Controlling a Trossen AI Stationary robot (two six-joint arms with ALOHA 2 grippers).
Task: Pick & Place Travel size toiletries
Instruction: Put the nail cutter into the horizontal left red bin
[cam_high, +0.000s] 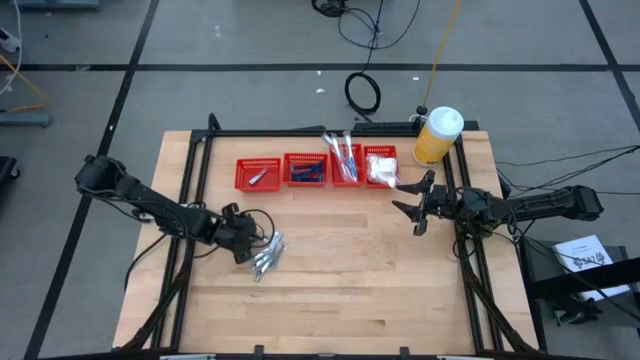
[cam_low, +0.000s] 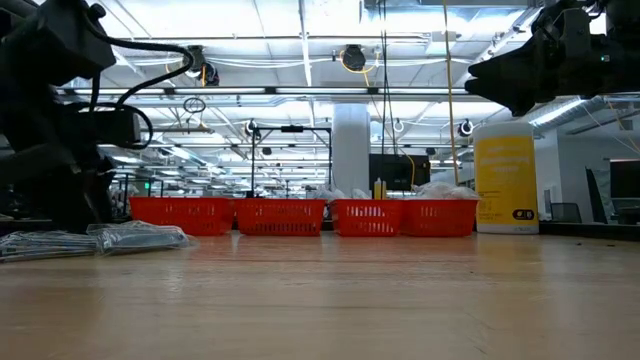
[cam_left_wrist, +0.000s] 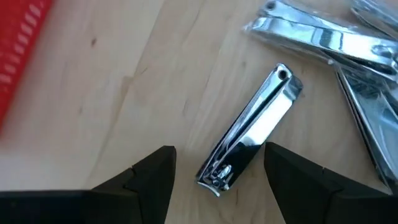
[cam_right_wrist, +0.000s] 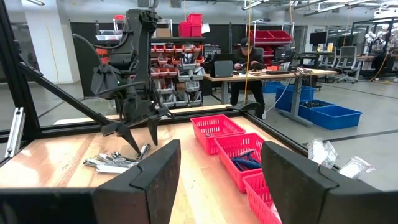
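The travel size toiletries here are a small heap of silvery nail clippers (cam_high: 267, 254), some in clear wrap, lying flat on the wooden table at left of centre. My left gripper (cam_left_wrist: 221, 180) points steeply down over the heap, open. Its two fingers stand on either side of the near end of one bare clipper (cam_left_wrist: 252, 134), which lies flat on the wood; I see no touch. The right wrist view shows the same heap (cam_right_wrist: 115, 162) under that gripper. My right gripper (cam_high: 415, 205) waits raised at the table's right, open and holding nothing.
Four red mesh baskets (cam_high: 305, 170) stand in a row at the far side, holding small items; the two right ones carry blue-handled sticks and white packets. A yellow white-capped bottle (cam_high: 437, 135) stands at the far right. A black frame borders the table.
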